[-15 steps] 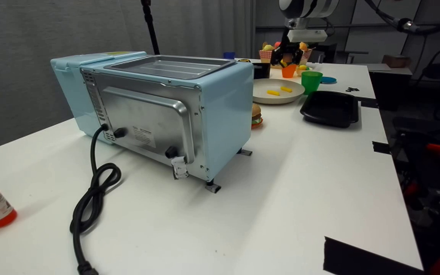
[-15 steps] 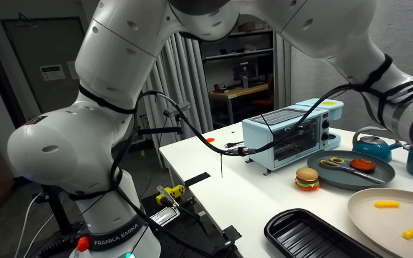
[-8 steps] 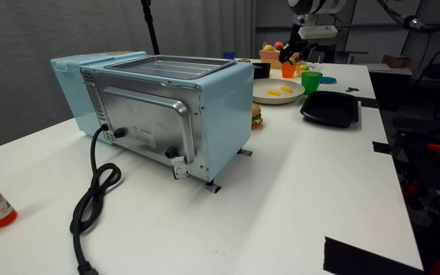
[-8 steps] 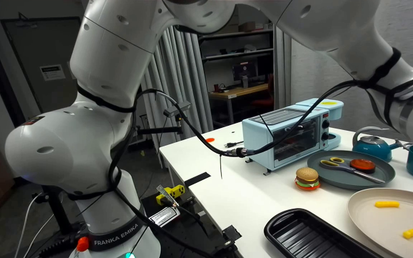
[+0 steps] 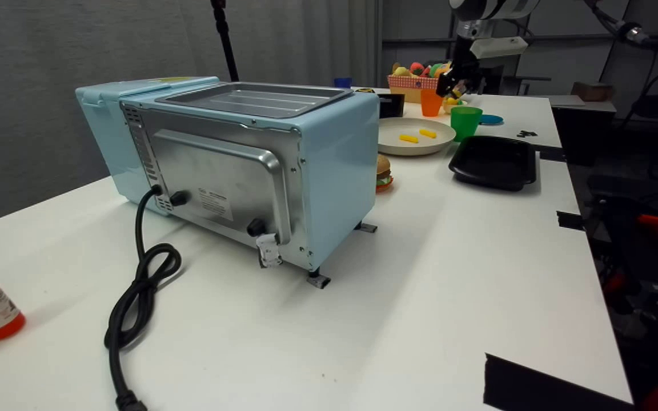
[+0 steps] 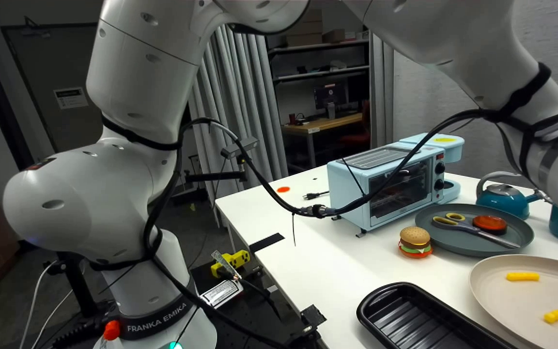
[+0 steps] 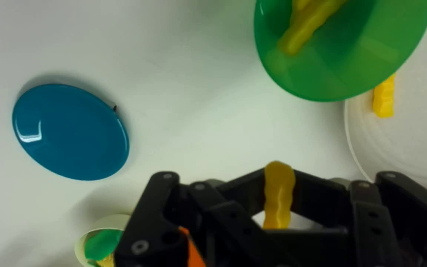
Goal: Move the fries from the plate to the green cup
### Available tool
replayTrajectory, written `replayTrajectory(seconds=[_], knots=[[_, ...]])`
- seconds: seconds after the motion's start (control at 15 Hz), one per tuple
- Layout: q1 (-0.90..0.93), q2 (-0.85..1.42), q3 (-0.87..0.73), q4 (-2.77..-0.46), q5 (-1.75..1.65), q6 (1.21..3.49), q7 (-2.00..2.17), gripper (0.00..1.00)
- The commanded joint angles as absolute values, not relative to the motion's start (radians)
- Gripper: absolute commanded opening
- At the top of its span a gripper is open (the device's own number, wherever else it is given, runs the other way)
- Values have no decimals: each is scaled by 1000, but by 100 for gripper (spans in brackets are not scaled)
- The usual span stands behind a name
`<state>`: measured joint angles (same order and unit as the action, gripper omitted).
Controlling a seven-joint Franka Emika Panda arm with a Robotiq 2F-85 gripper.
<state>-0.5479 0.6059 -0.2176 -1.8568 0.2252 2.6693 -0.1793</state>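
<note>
My gripper (image 7: 279, 181) is shut on a yellow fry (image 7: 278, 211), held upright between the fingertips above the table. The green cup (image 7: 369, 70) is at the top right of the wrist view, ahead of the fingers, with yellow fries (image 7: 306, 27) inside. The pale plate (image 7: 413, 148) lies right of it, with a fry (image 7: 384, 98) partly covered by the cup. In an exterior view the gripper (image 5: 456, 91) is above and behind the green cup (image 5: 466, 123); the plate (image 5: 403, 127) bears two fries (image 5: 409, 138). Both fries also show in an exterior view (image 6: 522, 276).
An orange container (image 5: 431, 105) and a basket of toy food (image 5: 412, 81) stand beyond the plate. A blue disc (image 7: 70, 131) and a small pale bowl (image 7: 104, 222) are near the gripper. A black tray (image 5: 494, 162), burger (image 6: 414, 241) and toaster oven (image 6: 380, 179) stand nearby.
The gripper has moved right in an exterior view, from over the orange container to beside it, near the green cup's far side. The two fries on the plate have not moved.
</note>
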Motion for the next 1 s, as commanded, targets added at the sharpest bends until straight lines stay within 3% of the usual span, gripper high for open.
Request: replayTrajectory(seconds=[0.0,0.93], knots=[[-604,518,-176,-1945,230,2657,-281,0],[-677,354,-66,-2185,316,2668,-540,0]])
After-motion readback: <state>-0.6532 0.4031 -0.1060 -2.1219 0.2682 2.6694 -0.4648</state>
